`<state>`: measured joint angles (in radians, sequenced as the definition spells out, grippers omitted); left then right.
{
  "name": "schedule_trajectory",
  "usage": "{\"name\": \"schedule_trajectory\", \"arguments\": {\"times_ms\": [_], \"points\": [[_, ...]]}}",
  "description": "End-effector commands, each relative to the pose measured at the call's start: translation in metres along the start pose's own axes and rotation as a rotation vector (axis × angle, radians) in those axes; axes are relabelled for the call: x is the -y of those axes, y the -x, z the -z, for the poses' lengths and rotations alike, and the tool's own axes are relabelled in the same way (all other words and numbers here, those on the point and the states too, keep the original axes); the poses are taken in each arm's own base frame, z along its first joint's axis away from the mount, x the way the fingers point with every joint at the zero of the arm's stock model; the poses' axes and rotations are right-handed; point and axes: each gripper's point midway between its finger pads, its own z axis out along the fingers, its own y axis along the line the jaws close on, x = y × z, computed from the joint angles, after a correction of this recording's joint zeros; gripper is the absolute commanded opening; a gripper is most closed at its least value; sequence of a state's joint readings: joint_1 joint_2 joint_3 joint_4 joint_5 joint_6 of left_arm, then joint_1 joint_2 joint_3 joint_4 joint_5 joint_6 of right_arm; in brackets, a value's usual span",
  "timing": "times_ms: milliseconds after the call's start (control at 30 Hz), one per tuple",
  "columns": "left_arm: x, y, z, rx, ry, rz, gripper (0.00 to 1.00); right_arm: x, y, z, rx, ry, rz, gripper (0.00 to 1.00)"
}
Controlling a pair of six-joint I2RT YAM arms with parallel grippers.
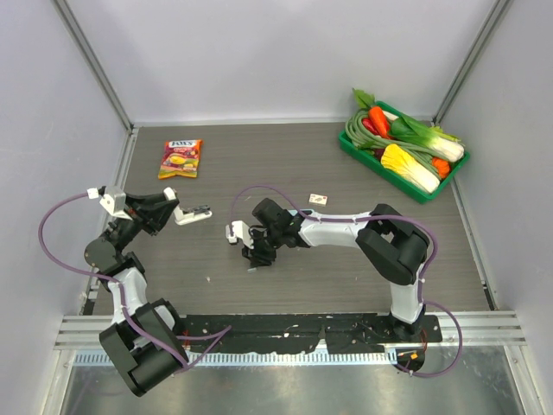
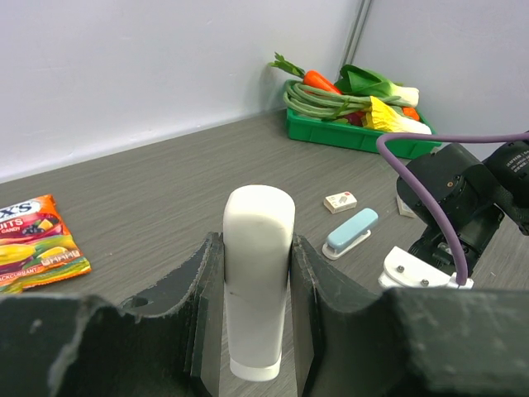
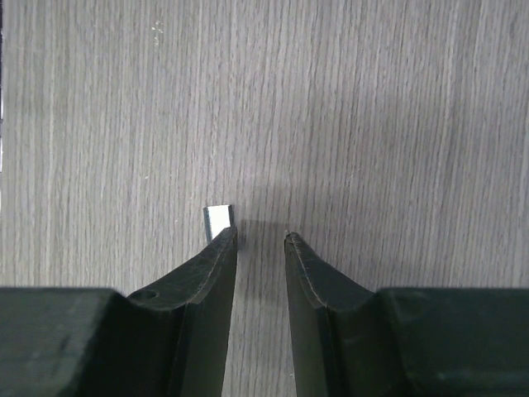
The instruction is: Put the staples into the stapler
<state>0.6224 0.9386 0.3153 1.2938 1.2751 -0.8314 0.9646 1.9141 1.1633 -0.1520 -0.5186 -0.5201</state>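
Staples box (image 1: 318, 200), small and cream, lies flat on the grey woodgrain worktop (image 1: 259, 156), apart from both arms.
My left wrist view shows the left gripper (image 2: 256, 241) clamped on a smooth white stapler (image 2: 258, 217), plus a blue stapler (image 2: 351, 231) hidden from above. The right gripper (image 3: 260, 238) is slightly parted and empty. The green tray (image 2: 347, 137) holds vegetables (image 2: 388, 112).

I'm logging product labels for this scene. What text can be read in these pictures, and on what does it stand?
"X'S" and "UITS", cut off by the picture's edge: candy bag.
Smaller print on that bag: too blurred to read.
Staples box: a reddish mark, too small to read.
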Motion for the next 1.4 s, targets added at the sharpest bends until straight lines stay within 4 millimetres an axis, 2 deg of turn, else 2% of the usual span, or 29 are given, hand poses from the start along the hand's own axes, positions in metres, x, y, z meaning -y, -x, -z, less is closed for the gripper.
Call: {"name": "schedule_trajectory", "arguments": {"times_ms": [0,233,600,733,933,1000,1033,1100,1233,1367], "points": [[-0.002,0.01,-0.001,0.035,0.014,-0.066,0.0,0.0,0.028,0.008,0.074,0.031,0.024,0.36],[-0.002,0.01,-0.001,0.036,0.016,-0.063,0.0,0.006,0.01,0.002,0.009,0.01,0.007,0.36],[-0.004,0.009,-0.001,0.035,0.019,-0.052,0.0,0.02,-0.002,-0.005,-0.041,-0.051,-0.017,0.36],[-0.004,0.008,-0.001,0.035,0.017,-0.05,0.0,0.021,0.0,-0.002,-0.04,-0.06,-0.012,0.35],[-0.004,0.009,-0.001,0.035,0.017,-0.047,0.0,-0.002,0.017,0.027,0.018,0.035,0.158,0.38],[-0.004,0.008,-0.001,0.033,0.016,-0.046,0.0,-0.018,0.006,0.033,-0.023,0.112,0.19,0.39],[-0.003,0.009,-0.001,0.035,0.017,-0.049,0.0,-0.021,0.008,0.037,-0.021,0.14,0.261,0.4],[-0.003,0.008,-0.001,0.033,0.015,-0.044,0.0,-0.03,0.005,0.04,-0.022,0.182,0.281,0.43],[0.001,0.004,-0.004,0.018,-0.014,-0.042,0.0,-0.034,0.001,0.036,-0.011,0.176,0.301,0.47],[0.016,-0.004,-0.013,-0.014,-0.103,-0.047,0.0,-0.039,0.004,0.022,0.006,0.184,0.299,0.48]]}}
